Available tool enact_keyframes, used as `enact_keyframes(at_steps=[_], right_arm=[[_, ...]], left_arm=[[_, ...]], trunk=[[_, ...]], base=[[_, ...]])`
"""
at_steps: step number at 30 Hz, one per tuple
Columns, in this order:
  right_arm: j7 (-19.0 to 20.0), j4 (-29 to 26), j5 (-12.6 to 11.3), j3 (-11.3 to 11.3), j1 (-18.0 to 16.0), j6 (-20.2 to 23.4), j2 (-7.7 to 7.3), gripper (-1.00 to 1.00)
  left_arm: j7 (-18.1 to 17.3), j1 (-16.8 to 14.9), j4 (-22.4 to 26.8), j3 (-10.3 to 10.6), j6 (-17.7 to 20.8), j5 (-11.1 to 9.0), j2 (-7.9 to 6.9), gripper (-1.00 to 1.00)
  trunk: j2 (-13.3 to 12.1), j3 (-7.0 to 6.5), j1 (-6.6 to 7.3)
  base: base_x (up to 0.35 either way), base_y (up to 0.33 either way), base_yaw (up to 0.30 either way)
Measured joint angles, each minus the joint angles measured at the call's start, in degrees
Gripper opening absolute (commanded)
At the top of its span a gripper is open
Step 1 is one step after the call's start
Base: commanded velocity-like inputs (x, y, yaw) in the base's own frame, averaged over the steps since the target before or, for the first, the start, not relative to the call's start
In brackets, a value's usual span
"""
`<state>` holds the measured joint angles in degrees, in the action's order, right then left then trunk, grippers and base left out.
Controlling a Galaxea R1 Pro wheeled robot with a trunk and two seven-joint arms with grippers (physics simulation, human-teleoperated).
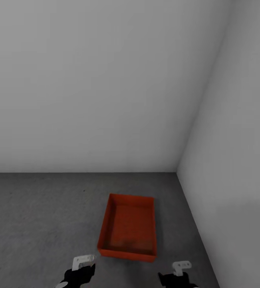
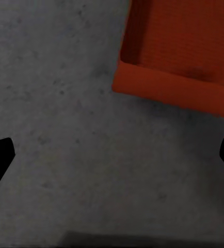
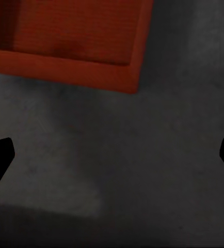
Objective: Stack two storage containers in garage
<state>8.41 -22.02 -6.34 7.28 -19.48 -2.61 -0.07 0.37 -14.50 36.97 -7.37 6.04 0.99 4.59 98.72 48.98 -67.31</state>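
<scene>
My head camera looks forward and down into a corner of white walls [image 1: 106,80], taking in the grey floor [image 1: 38,216] and one red bin [image 1: 128,229] from some way off. Each wrist camera points down along my open fingers, close over the floor. The left one catches the bin's [image 2: 169,85] near left corner, the right one its [image 3: 70,67] near right corner.
</scene>
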Motion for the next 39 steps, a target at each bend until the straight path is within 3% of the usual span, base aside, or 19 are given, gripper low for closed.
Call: enact_keyframes(at_steps=[2, 4, 8, 12, 17, 21, 23, 29, 34, 39], right_arm=[[-0.65, 0.06, 0.00, -0.06, 0.00, 0.00, -0.29, 1.00], [-1.64, 0.33, 0.00, -0.15, -0.01, 0.01, -0.44, 1.00], [-4.24, 3.21, 0.09, -0.12, 0.00, 0.02, -0.65, 1.00], [-5.19, 6.41, 1.11, -0.05, 0.00, -0.09, -0.94, 1.00], [-5.43, 10.36, 3.71, -0.07, 0.00, -0.92, -1.71, 1.00], [-5.49, 13.99, 4.60, -0.12, 0.00, -5.02, -1.89, 1.00], [-5.51, 15.39, 4.76, -0.12, 0.00, -7.79, -1.91, 1.00], [-5.47, 16.36, 4.72, -0.27, 0.00, -9.60, -1.79, 1.00], [-5.42, 16.50, 5.02, -0.30, 0.00, -9.90, -1.54, 1.00], [-5.42, 16.51, 5.12, -0.31, 0.00, -10.01, -1.50, 1.00]], left_arm=[[-0.35, 0.00, -2.43, -3.43, -2.02, -0.01, -0.95, 1.00], [-0.61, 0.01, -5.15, -5.36, -3.31, 0.03, -1.50, 1.00], [-1.11, 0.03, -14.22, -7.05, -8.59, 0.17, -3.10, 1.00], [-1.22, 0.03, -20.82, -7.41, -15.55, 0.29, -4.06, 1.00], [-1.20, 0.04, -27.25, -7.60, -20.02, 0.51, -4.62, 1.00], [-1.20, 0.05, -31.69, -7.58, -23.55, 0.55, -5.46, 1.00], [-1.24, 0.08, -34.11, -7.59, -25.73, 0.48, -6.58, 1.00], [-1.26, 0.11, -36.79, -7.57, -28.05, 0.43, -7.60, 1.00], [-1.25, 0.12, -37.17, -7.60, -28.40, 0.36, -7.02, 1.00], [-1.25, 0.12, -37.23, -7.71, -28.44, 0.10, -7.46, 1.00]], trunk=[[-0.80, -0.36, 0.44], [-1.60, -0.72, 0.88], [-3.21, -1.43, 1.76], [-4.81, -2.15, 2.64], [-6.82, -3.05, 3.73], [-8.42, -3.77, 4.61], [-9.22, -4.13, 5.05], [-11.63, -5.21, 6.37], [-13.64, -6.10, 7.47], [-15.64, -7.00, 8.57]], base=[[-0.001, 0.000, 0.000], [0.000, 0.000, 0.000], [0.000, 0.000, 0.000], [0.000, 0.000, 0.000], [0.000, 0.000, 0.000], [0.000, 0.000, 0.000], [0.000, 0.000, 0.000], [0.000, 0.000, 0.000], [0.000, 0.000, 0.000], [0.000, 0.000, 0.000]])
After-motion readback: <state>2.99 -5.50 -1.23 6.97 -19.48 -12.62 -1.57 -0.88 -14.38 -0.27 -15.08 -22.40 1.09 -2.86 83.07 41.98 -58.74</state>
